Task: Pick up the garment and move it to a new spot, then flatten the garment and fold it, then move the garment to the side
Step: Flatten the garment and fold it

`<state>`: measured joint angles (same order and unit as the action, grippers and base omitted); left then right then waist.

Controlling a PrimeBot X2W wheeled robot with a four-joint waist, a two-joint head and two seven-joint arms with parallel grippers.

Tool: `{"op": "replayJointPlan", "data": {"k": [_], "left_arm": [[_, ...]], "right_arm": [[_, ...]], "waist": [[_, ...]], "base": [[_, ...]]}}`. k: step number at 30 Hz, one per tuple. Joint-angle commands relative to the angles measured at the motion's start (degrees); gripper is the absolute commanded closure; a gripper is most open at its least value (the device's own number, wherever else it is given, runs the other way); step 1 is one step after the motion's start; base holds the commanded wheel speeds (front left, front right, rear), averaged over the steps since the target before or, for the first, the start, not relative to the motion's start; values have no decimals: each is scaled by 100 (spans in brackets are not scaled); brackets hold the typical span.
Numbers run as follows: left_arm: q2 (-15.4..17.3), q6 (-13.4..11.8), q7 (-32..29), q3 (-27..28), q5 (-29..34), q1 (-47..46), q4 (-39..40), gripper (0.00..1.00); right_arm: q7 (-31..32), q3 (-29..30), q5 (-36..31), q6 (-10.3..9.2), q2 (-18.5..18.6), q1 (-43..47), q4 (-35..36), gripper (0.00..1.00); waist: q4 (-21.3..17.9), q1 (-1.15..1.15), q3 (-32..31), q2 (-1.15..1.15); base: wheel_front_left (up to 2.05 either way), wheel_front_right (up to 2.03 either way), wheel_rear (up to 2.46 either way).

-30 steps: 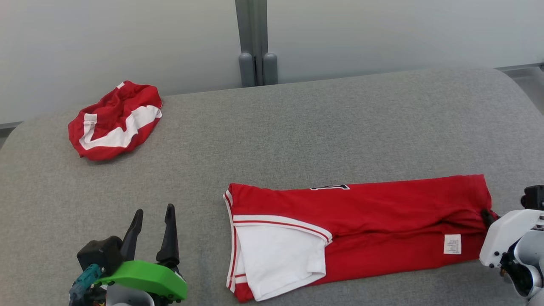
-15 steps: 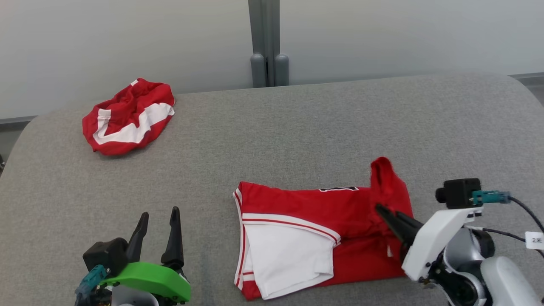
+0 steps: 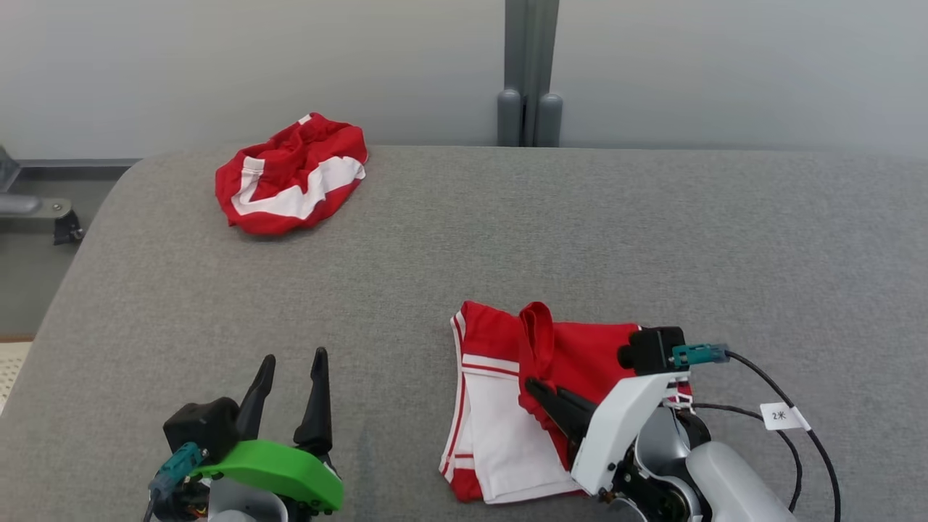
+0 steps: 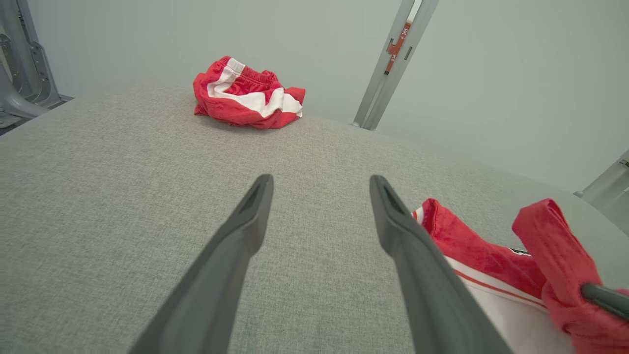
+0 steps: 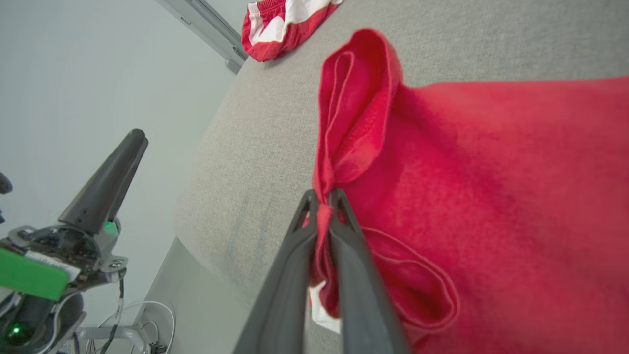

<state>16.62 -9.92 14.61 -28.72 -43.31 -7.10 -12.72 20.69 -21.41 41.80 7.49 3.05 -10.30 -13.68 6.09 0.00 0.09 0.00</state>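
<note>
Our garment (image 3: 587, 348) lies near the front edge of the desk (image 3: 652, 217), now half as long as it was. Our right gripper (image 3: 531, 384), jaws clenched on its red hem, has carried that end across toward the white panel, so the fold looks nearly laid. Our left gripper (image 3: 293, 357) waits nearby, jaws released.

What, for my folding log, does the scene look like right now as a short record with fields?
surface: grey fabric-covered table
task garment: red and white jersey cloth, partly folded, near the front edge
right claw: shut on a raised red fold of that cloth
left claw: open, empty, left of the cloth and apart from it
other: crumpled red and white cloth bundle, far left corner, untouched
</note>
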Motion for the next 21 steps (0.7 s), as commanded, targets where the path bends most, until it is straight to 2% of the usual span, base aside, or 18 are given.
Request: {"op": "replayJointPlan", "data": {"k": [1,6,13,15,16,21], "left_arm": [[-27,36,-21,-20,35,-111,-11,0],[-53,68,-21,-58,30,-133,-82,0],[-82,91,-11,-99,32,-150,-153,0],[-98,88,-7,-104,22,-151,-167,0],[-101,88,-5,-102,18,-152,-180,0],[-106,97,6,-97,-7,-113,-189,0]], "right_arm": [[-175,-56,90,-1,-8,-160,-185,100],[-800,-480,640,-1,-11,-625,-985,100],[-1280,-1098,1292,-1,-9,-1120,-1890,100],[-1454,-1248,1499,-1,-7,-1239,-2075,19],[-1538,-1336,1606,-1,-10,-1295,-2168,0],[-1832,-1747,1915,-1,-7,-1492,-2393,0]], "waist": [[217,0,11,0],[424,0,11,0],[556,0,-24,0],[561,0,-38,0],[556,0,-46,0],[473,0,-83,0]], "base": [[0,0,0],[0,0,0],[0,0,0],[0,0,0],[0,0,0],[0,0,0]]}}
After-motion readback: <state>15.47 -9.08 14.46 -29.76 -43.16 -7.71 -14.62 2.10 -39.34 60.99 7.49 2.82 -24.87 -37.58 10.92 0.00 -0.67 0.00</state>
